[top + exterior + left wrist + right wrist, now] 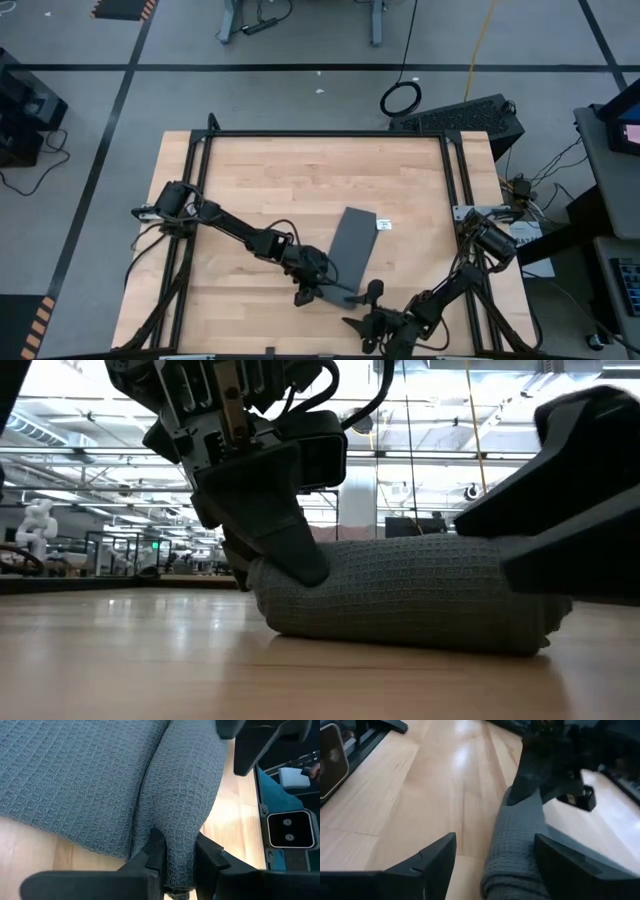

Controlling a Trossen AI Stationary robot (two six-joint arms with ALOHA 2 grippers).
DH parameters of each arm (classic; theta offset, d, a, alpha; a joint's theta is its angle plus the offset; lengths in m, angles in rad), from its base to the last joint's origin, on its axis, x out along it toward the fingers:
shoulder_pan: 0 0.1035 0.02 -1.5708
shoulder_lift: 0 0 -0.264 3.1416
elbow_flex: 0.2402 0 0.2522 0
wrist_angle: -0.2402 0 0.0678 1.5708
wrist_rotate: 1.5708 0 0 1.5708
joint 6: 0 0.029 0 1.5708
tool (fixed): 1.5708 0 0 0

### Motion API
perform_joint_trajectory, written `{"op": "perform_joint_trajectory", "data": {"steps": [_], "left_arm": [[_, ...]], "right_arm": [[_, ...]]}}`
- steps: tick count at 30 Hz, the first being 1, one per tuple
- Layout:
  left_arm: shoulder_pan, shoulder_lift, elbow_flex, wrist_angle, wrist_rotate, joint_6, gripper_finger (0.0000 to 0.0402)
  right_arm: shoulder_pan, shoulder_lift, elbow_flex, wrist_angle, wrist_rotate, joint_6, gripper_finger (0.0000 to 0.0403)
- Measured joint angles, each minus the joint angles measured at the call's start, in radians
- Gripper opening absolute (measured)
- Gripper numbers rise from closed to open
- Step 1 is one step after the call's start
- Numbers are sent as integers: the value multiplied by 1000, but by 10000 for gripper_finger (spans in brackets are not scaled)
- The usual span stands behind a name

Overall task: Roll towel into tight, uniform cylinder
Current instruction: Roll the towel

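Note:
The dark grey towel (351, 245) lies on the wooden table, its near end rolled into a thick roll (400, 595) that rests on the tabletop. The flat part runs toward the far edge, with a small white tag (384, 225) beside its far right corner. My left gripper (312, 290) is shut on the roll's left end. My right gripper (368, 298) is open at the roll's right end (512, 855), one finger on either side of it. My left gripper pinches the roll's left end (177, 862) between its two fingers (155, 855). The fingers slant down from the table's left and lie along the roll. The roll rests on the table, and the flat cloth (75, 775) spreads out beyond it. Whether my right gripper's open fingers (565, 862) touch the roll I cannot tell.
The table's black frame rails (455, 180) run along its left and right sides. Bare wood (300, 180) lies across the far half and to the left of the towel. The near edge (270, 350) is close behind both grippers.

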Motion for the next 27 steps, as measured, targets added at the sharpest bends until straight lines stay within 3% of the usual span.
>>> {"op": "perform_joint_trajectory", "data": {"steps": [16,27], "left_arm": [[2,0,0,12,-32,74,72],[-2,-81,0,-99,-75,244,221]], "right_arm": [[-14,-1,2,-212,-15,314,233],[-13,38,3,-194,-29,387,233]]}}
